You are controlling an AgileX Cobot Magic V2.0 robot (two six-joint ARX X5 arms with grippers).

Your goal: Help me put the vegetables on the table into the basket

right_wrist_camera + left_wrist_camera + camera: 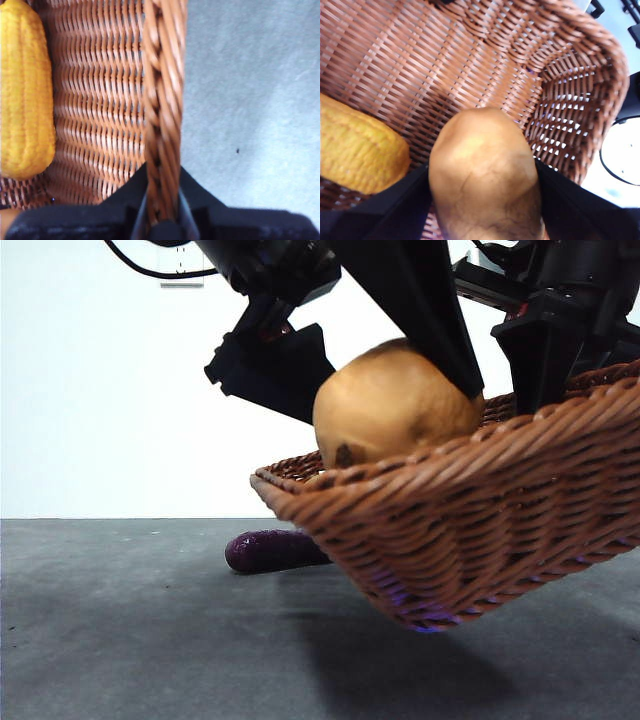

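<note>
Hidden: one end of the eggplant (272,551) lies on the table (120,640) behind and under the basket (480,530); most of its purple body shows. The basket is tilted, its near corner low, and I cannot tell whether that corner touches the table.

My left gripper (485,200): jaws spread wide and clamped on the potato (482,175), held above the basket's floor. Beside the potato, a yellow piece (357,150) lies in the basket.

My right gripper (162,210): jaws closed narrow on the basket's rim, pinching the braided edge.
</note>
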